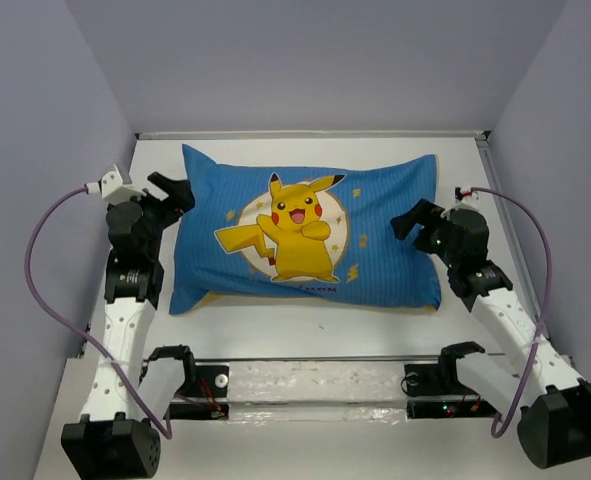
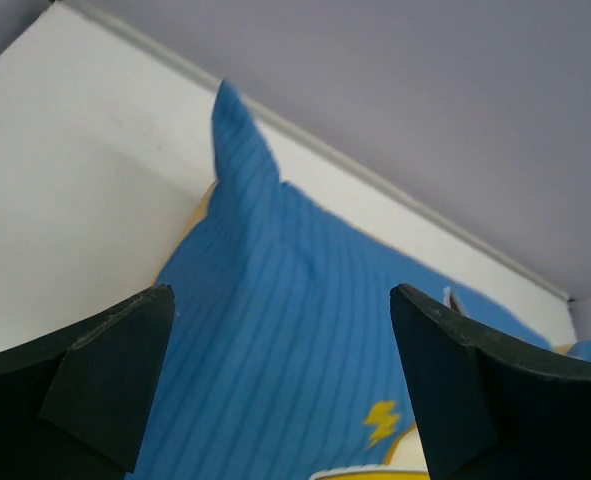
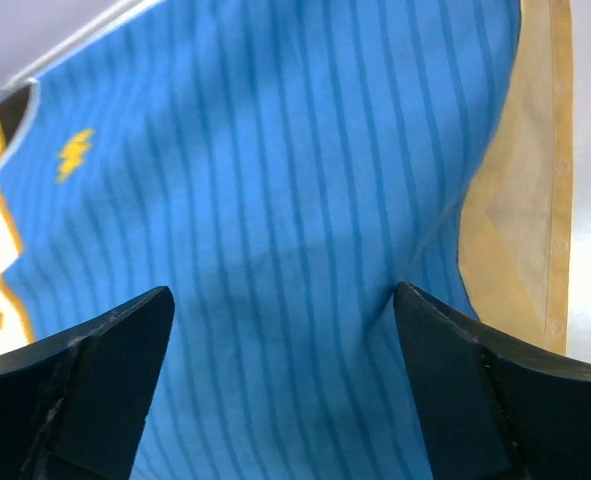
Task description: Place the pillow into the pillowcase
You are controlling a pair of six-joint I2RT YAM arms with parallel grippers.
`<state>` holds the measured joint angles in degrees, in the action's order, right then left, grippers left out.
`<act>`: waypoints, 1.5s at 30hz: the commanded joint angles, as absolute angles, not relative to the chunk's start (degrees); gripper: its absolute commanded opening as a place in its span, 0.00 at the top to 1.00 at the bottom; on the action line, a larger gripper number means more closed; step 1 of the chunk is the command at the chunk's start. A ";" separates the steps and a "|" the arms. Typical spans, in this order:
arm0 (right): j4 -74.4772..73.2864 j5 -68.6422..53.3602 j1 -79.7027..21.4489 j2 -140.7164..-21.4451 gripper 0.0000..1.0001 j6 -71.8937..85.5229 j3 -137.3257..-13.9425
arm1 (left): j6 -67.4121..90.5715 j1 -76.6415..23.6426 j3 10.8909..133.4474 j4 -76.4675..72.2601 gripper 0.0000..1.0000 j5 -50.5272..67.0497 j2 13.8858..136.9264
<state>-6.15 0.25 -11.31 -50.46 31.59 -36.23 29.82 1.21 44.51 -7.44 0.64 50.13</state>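
Blue pinstriped fabric pillowcase point(image 1: 305, 235), plump rectangle, mustard hem. Left gripper point(image 1: 179, 194) at 9 o'clock, right gripper point(image 1: 413, 226) 3 o'clock; both wide, empty.

Overhead view looks down; both wrist views closely share the pillowcase point(image 1: 375, 215).

**Both arms extended, jaws wide**

Left arm point(image 1: 125, 320) stretched forward along its own side, left gripper point(image 1: 173, 190) turned inward at the wrist — fingers spread apart, nothing between them. Right arm point(image 1: 505, 320) roughly mirrors it (slanted inward more), right gripper point(image 1: 415, 220) likewise spread, gripping nothing.
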 commanded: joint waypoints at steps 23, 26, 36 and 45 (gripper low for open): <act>0.61 8.01 1.49 -63.77 1.00 33.04 -40.17 | 31.65 3.43 43.33 -9.85 1.00 4.49 55.82; 0.53 4.92 2.55 -68.28 1.00 34.88 -39.29 | 32.25 3.43 40.61 -11.42 0.87 5.96 55.90; -7.11 1.94 2.55 -54.06 0.16 30.77 -46.83 | 26.11 2.02 48.41 -6.77 0.01 4.31 50.27; -4.06 -8.07 2.55 -64.30 0.52 29.79 -59.23 | 30.57 -5.69 57.65 -11.50 0.01 5.89 64.83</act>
